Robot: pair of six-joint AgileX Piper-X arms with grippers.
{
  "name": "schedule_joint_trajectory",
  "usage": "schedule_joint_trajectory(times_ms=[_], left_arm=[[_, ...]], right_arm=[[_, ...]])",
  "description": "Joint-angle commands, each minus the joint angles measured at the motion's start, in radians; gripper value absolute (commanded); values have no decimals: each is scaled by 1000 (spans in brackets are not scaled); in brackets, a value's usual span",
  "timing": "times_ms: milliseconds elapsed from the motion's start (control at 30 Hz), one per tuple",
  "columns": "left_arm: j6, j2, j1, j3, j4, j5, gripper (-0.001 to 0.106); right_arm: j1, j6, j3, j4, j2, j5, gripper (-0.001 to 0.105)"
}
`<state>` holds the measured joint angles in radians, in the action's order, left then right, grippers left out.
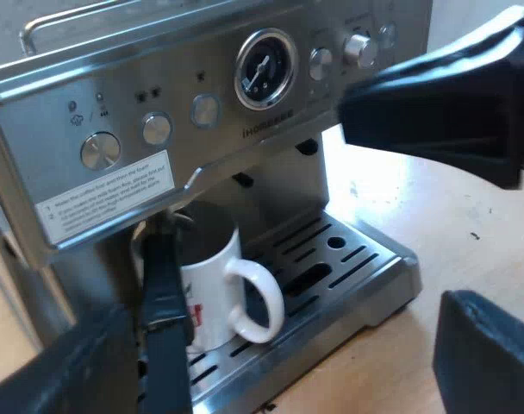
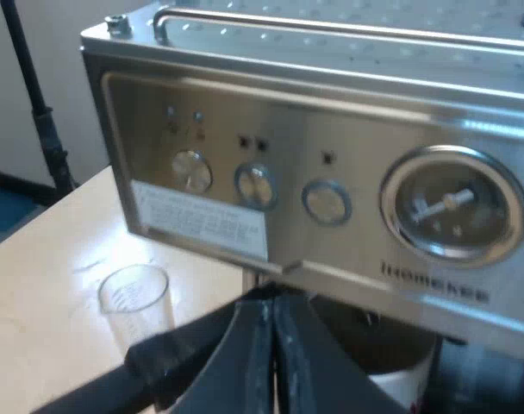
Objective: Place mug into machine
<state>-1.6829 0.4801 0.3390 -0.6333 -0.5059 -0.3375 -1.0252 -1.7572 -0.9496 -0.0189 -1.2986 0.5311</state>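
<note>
A white mug (image 1: 212, 289) with a red print stands upright on the drip tray (image 1: 348, 267) of the steel espresso machine (image 1: 159, 95), under its front panel, handle turned outward. My left gripper (image 1: 391, 224) is open, held back from the tray with nothing between its fingers (image 1: 434, 103). My right gripper (image 2: 271, 336) is shut with its two fingers pressed together and nothing seen in them, pointing under the machine's panel (image 2: 331, 181). It is held out in front of the machine, clear of the mug. In the left wrist view the right gripper (image 1: 165, 293) is the large dark shape at the upper right, away from the mug.
A clear measuring glass (image 2: 137, 302) stands on the light wooden table (image 2: 46, 285) beside the machine. The machine's pressure gauge (image 1: 265, 69) and round buttons line its front. Bare table (image 1: 452, 233) lies past the drip tray's corner.
</note>
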Motion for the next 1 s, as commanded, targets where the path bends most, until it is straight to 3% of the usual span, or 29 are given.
schedule_joint_trajectory(times_ms=[33,400,1000], left_arm=[[-26,23,3,-9,36,-13,71],[-26,81,3,-13,100,-18,71],[-26,81,3,-13,102,-18,71]], right_arm=[[17,-16,-36,-1,-26,-20,0],[73,-13,-117,-1,-125,-77,0],[130,-11,-144,-6,-197,-133,0]])
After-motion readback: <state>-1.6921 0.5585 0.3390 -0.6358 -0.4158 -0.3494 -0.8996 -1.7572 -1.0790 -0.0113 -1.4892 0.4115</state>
